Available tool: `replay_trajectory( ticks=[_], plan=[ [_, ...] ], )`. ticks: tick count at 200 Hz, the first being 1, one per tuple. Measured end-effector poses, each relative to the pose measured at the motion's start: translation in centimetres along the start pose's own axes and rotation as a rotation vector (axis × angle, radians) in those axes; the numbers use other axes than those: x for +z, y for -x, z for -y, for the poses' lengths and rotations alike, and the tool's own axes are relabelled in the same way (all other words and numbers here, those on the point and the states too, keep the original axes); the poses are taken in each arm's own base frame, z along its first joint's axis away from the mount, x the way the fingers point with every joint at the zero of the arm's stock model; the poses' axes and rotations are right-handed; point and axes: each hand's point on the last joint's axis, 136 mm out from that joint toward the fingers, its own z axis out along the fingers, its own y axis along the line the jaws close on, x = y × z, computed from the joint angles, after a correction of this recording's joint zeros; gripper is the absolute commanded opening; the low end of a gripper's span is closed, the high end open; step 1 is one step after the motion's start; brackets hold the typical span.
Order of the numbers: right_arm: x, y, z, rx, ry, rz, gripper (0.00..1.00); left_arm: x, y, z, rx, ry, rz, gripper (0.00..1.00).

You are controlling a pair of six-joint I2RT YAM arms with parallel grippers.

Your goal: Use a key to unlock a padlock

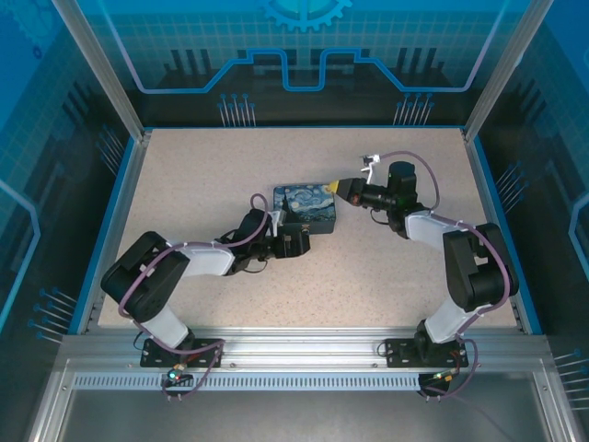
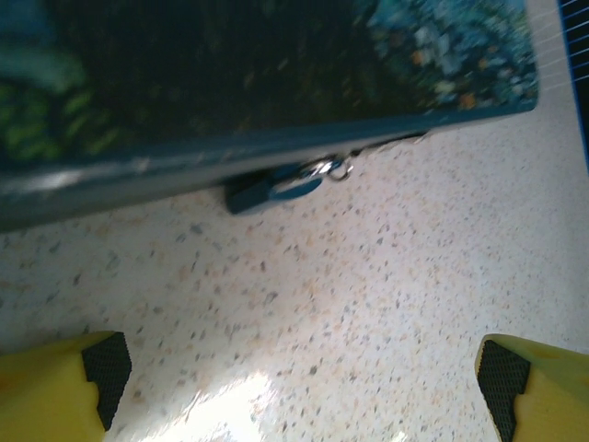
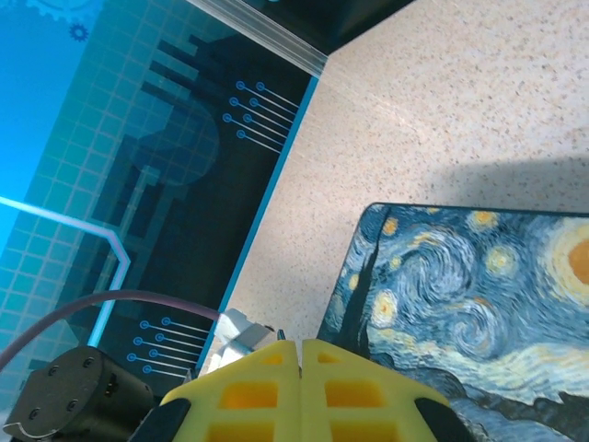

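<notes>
The padlock (image 2: 273, 190), small and bluish, hangs from the clasp on the near side of the night-sky box (image 2: 276, 83), a silvery ring (image 2: 337, 168) at its right end. My left gripper (image 2: 304, 387) is open, its yellow fingertips (image 2: 64, 382) wide apart over bare table just short of the padlock. In the top view this gripper (image 1: 294, 241) sits at the front edge of the box (image 1: 306, 204). My right gripper (image 3: 301, 348) is shut, its fingers pressed together at the box's far right corner (image 1: 340, 189). The key is hidden from me.
The speckled table (image 1: 212, 175) is walled by blue panels and a metal frame (image 1: 101, 69). A white connector (image 3: 241, 333) and a purple cable (image 3: 110, 299) lie behind the right fingers. Open table surface spreads left of and behind the box.
</notes>
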Motion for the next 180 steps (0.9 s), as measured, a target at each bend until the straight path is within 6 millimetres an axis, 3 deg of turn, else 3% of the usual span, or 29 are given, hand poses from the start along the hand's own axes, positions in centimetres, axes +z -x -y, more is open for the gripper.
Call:
replay_trajectory(
  ticks=[48,118,145,180],
  plan=[
    [0.9,2.4,0.1,0.056,-0.037,0.030,0.00,0.6,0.9,0.0,0.015,-0.003,0.034,0.99],
    [2.7,2.1,5.6,0.324,-0.175,0.047,0.00,0.5,2.2,-0.3,0.026,0.028,0.100,0.99],
    [4.1,2.6,5.5,0.346,-0.183,0.046,0.00,0.5,3.2,0.1,0.034,0.034,0.129,0.99],
    [5.5,1.6,5.1,0.360,-0.186,0.021,0.00,0.6,5.6,1.6,0.078,0.025,0.171,0.99]
  ],
)
